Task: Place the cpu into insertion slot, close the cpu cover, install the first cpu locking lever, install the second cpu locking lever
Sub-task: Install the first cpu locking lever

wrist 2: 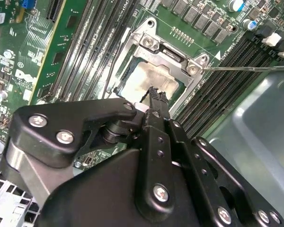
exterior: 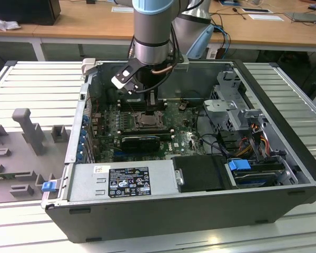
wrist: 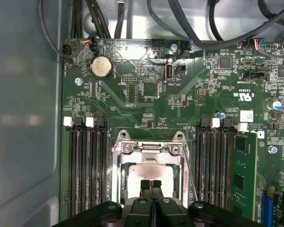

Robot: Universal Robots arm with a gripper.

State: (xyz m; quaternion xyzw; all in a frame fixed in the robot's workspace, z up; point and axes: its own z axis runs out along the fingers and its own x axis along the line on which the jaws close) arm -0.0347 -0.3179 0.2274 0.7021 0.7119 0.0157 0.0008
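Observation:
The insertion slot (exterior: 147, 120) lies mid-motherboard inside the open computer case. In both wrist views the silvery cpu cover (wrist: 149, 147) (wrist 2: 168, 49) lies flat over the slot. The pale top of the cpu (wrist: 146, 172) (wrist 2: 144, 78) shows through its window. My gripper (wrist: 151, 185) (wrist 2: 156, 94) (exterior: 151, 104) hangs straight over the cpu, fingers pressed together with nothing between them, tips just above or on the chip. One thin wire locking lever (wrist 2: 246, 68) (wrist: 191, 177) sticks out to one side of the socket, and another (wrist 2: 112, 61) runs along the opposite side.
Long black memory slots (wrist: 87, 165) (wrist: 213, 161) flank the socket on both sides. A black expansion card (exterior: 141, 141) lies in front of it, then the power supply (exterior: 121, 182). A drive cage (exterior: 237, 110) with cables stands at the exterior view's right. A grey fixture (exterior: 26, 126) sits outside the case.

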